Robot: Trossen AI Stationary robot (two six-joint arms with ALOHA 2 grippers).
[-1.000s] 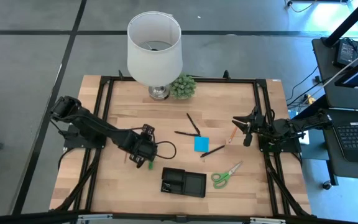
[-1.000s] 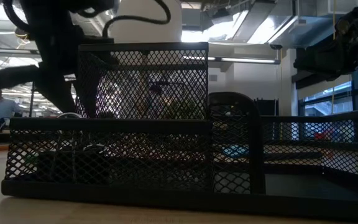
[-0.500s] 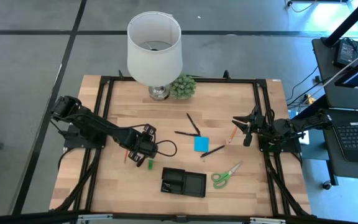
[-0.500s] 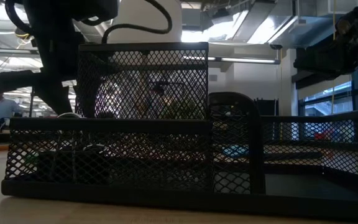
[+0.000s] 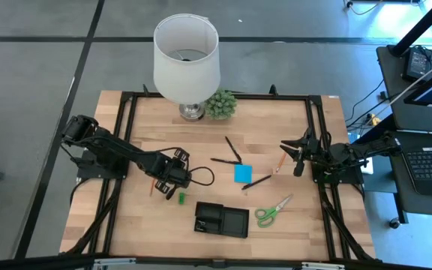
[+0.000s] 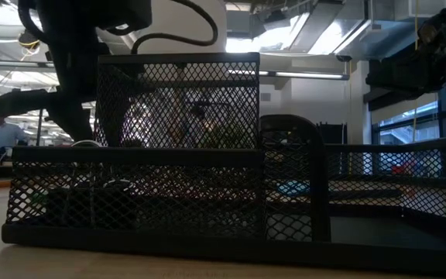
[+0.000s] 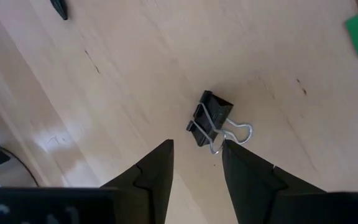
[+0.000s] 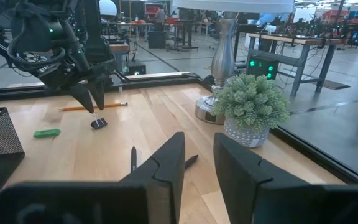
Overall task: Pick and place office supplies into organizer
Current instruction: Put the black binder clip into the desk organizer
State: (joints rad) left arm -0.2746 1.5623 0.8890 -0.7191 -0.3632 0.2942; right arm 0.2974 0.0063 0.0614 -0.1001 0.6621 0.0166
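The left claw (image 7: 196, 163) hangs with its fingers apart just above a small black binder clip (image 7: 209, 118), which lies on the bare wooden counter (image 7: 135, 68) at the centre of the left wrist view. The right claw (image 8: 199, 163) waits, fingers apart, over the right side of the table in the high view. The clip looks light, stiff and a bit slick, likely to skate on the wood, so I'd pinch its black body across the flat sides rather than the springy wire loops, then carry it to the organizer (image 5: 221, 220) at the lower middle of the high view.
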